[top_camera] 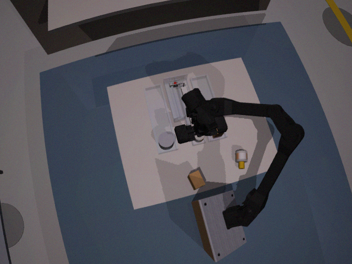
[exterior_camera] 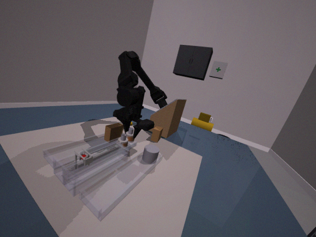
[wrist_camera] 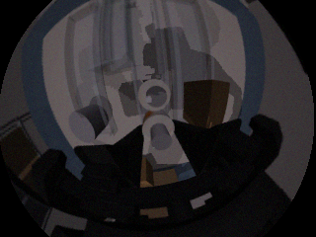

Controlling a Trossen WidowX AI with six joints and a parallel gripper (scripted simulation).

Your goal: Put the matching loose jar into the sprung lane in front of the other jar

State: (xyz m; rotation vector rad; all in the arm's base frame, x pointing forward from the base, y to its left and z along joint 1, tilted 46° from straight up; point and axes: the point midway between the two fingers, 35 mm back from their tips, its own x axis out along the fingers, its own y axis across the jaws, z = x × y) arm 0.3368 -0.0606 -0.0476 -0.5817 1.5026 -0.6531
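My gripper (exterior_camera: 130, 135) (wrist_camera: 157, 125) is shut on a white jar with an orange-brown band and grey cap, at the front end of the clear middle lane. The held jar (top_camera: 199, 138) (exterior_camera: 130, 138) is upright. A matching jar (exterior_camera: 124, 143) (wrist_camera: 154, 85) stands directly behind it in the lane, close or touching. The pusher's grey frame with a red mark (top_camera: 175, 83) (exterior_camera: 83, 155) is far back along the lane. The held jar's base and the front stop are too unclear to tell whether it rests on the floor.
A wide grey cylinder (top_camera: 166, 139) (exterior_camera: 150, 154) (wrist_camera: 89, 122) stands in the left tray. A brown box (exterior_camera: 113, 132) (wrist_camera: 204, 103) stands in the right tray. A yellow-capped jar (top_camera: 241, 155) and a small tan box (top_camera: 196, 179) (exterior_camera: 156, 134) are outside, before the lanes.
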